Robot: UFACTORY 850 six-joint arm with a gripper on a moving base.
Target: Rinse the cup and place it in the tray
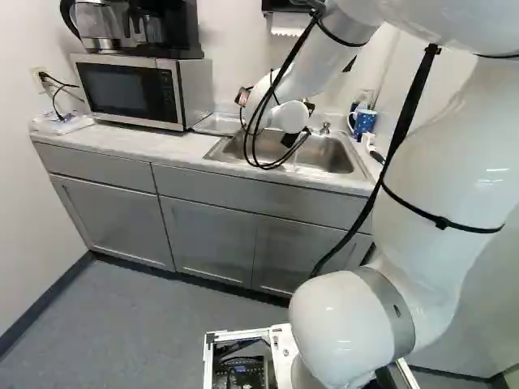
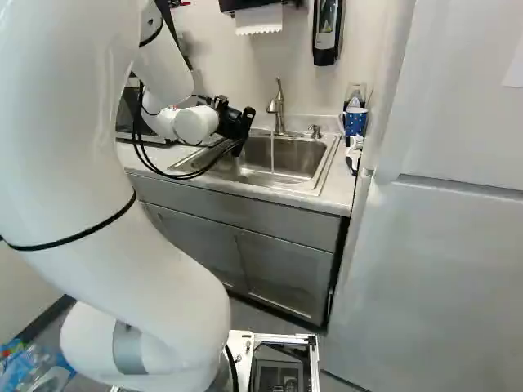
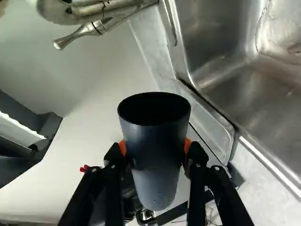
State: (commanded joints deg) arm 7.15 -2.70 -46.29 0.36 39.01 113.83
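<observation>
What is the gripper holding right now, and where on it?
The gripper holds the dark cup by its outer side wall, roughly midway between rim and base.

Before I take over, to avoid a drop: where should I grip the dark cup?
I'd take the cup by its upper wall, just under the rim, coming from the rim side. That part stands past the pads of my hand, and the wall widens toward the rim, which should help against slipping.
</observation>
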